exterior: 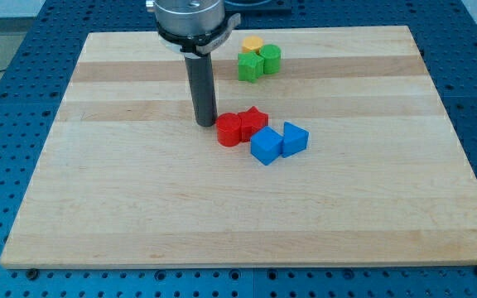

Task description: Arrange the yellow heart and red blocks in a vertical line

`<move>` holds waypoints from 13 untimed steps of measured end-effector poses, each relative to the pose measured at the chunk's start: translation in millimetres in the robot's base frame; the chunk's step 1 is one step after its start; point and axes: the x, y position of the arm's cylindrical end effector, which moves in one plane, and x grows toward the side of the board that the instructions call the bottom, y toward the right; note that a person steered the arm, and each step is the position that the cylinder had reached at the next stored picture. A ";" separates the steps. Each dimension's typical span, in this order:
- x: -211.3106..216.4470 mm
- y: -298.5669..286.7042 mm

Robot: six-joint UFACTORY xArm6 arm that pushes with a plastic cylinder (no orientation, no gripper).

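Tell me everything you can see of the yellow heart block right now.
The yellow heart is out of sight, perhaps behind my arm; a yellow hexagon lies near the view's top edge of the wooden board, matte and plastic-looking, its top face light and its sides more orange. Only the hexagon's upper part shows: a green block in front hides its lower edge, and a second green block sits at its lower right. The hexagon appears to touch both. My tip is well below it, beside the red blocks.

silver round flange, black collar, dark cylindrical rod (203,91)

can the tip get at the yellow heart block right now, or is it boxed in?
I can't tell: my tip stands left of the red blocks; the yellow heart block is out of sight, perhaps behind my arm.
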 end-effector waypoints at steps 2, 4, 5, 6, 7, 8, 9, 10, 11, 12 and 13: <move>-93.0 31.7; -132.2 -8.2; -104.6 -39.3; -86.9 -47.3; -63.1 28.4; -33.0 121.9; 1.9 145.2; 48.3 137.4; 41.2 103.2; 17.5 32.0; -10.9 -33.9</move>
